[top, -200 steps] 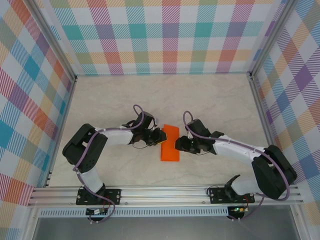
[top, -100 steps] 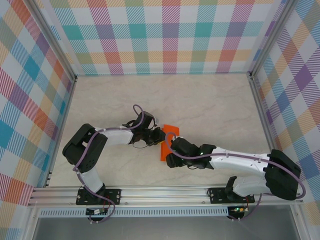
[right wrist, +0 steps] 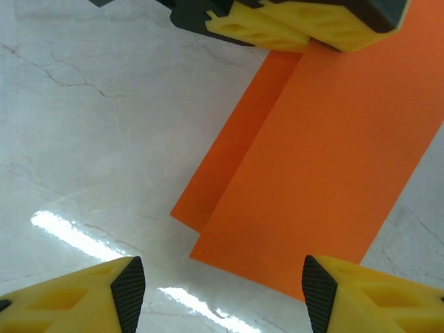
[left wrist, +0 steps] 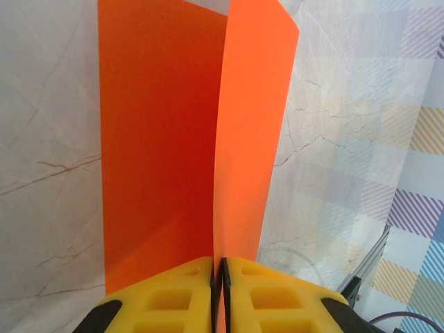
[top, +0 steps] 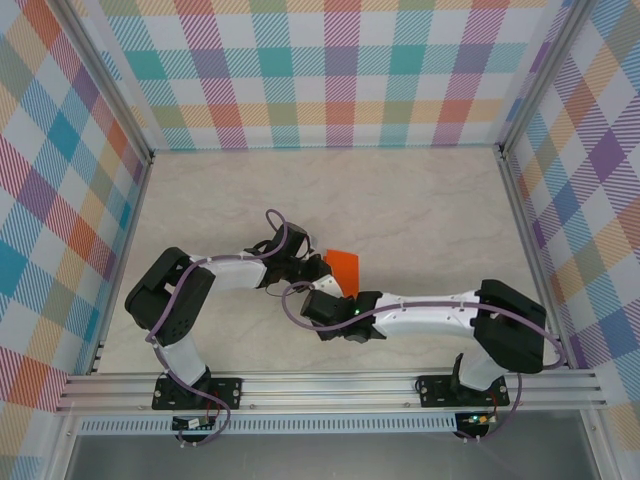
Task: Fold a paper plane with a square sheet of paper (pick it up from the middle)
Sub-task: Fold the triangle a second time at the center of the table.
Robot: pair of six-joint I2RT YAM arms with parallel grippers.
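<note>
The square sheet of paper (left wrist: 159,139) is bright orange and folded into a narrow strip on the marble table. One layer lies flat and the other flap (left wrist: 253,132) stands up. My left gripper (left wrist: 220,267) is shut on that flap's edge at the paper's left side (top: 344,266). My right gripper (right wrist: 222,295) stands open just short of the paper's near end (right wrist: 326,173), with nothing between its fingers (right wrist: 128,291). From above, the left gripper (top: 320,270) sits at the paper's left, and the right gripper (top: 330,296) covers the paper's near half.
The left gripper's yellow fingers (right wrist: 298,24) show at the top of the right wrist view. The right arm (top: 430,310) lies across the table's near middle. Plaid walls (top: 330,70) and an aluminium frame (top: 520,220) enclose the marble table (top: 420,210).
The right arm has swung left from the paper's right side to its near end, and its jaws have opened wider. The left gripper has kept its hold and place.
</note>
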